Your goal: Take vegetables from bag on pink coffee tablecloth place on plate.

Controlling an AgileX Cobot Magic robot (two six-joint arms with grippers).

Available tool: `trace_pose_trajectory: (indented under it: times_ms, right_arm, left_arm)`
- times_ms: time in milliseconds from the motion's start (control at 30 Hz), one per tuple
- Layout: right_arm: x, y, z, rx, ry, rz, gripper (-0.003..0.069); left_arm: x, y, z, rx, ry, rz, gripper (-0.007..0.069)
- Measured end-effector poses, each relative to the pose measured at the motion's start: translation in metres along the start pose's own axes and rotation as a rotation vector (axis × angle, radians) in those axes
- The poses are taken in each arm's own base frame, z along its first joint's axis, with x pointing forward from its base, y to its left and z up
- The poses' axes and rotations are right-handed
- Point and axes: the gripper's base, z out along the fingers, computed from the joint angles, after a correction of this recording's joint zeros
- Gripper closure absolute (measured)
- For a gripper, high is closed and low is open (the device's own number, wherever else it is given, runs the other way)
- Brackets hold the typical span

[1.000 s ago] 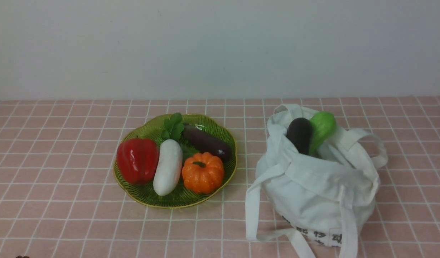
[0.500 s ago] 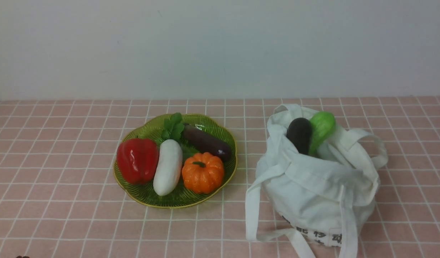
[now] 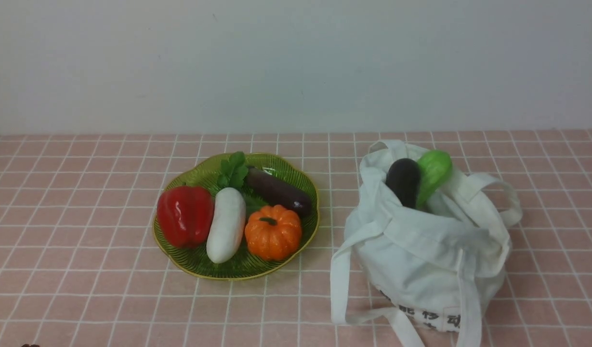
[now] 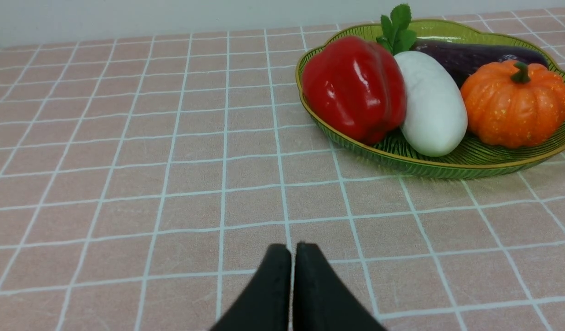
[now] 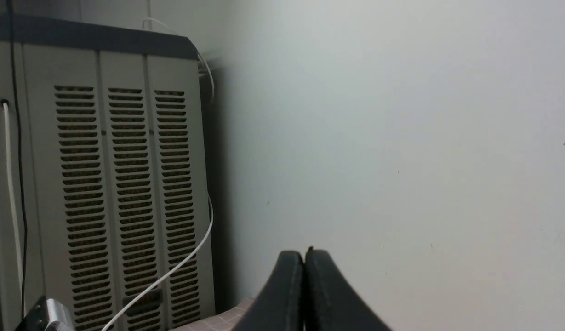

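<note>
The green plate (image 3: 296, 176) with a yellow rim sits left of centre on the pink grid tablecloth (image 3: 84, 270). It holds a red bell pepper (image 3: 184, 215), a white radish (image 3: 226, 225), an orange pumpkin (image 3: 272, 232) and a dark eggplant (image 3: 278, 191). The white bag (image 3: 430, 260) stands to the right; a black-purple eggplant (image 3: 403, 181) and a light green vegetable (image 3: 434, 169) stick out of its mouth. My left gripper (image 4: 292, 250) is shut and empty, low over the cloth, apart from the plate (image 4: 448, 168) and pepper (image 4: 353, 87). My right gripper (image 5: 304, 255) is shut and empty, facing a wall.
The bag's long straps (image 3: 341, 284) lie on the cloth in front of it. A pale wall (image 3: 296, 62) backs the table. The right wrist view shows a grey vented cabinet (image 5: 103, 184) with a white cable (image 5: 181, 262).
</note>
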Motion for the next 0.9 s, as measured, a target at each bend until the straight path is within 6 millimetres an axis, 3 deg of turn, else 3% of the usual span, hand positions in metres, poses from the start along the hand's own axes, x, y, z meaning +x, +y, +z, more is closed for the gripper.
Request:
trace_pose_trajectory:
  times_ms: [500, 633, 867, 900]
  right_arm:
    - [0.012, -0.001, -0.001, 0.007, 0.071, -0.052, 0.0673]
    - [0.032, -0.009, -0.006, 0.182, 0.146, -0.130, 0.0673]
    - [0.108, -0.037, -0.028, 0.615, 0.398, -0.209, 0.0673]
    - [0.110, -0.038, -0.029, 0.626, 0.406, -0.208, 0.0673]
  left_arm:
    - [0.000, 0.000, 0.000, 0.000, 0.000, 0.000, 0.0630]
    - [0.000, 0.000, 0.000, 0.000, 0.000, 0.000, 0.0630]
    - [0.000, 0.000, 0.000, 0.000, 0.000, 0.000, 0.0630]
    - [0.000, 0.000, 0.000, 0.000, 0.000, 0.000, 0.0630]
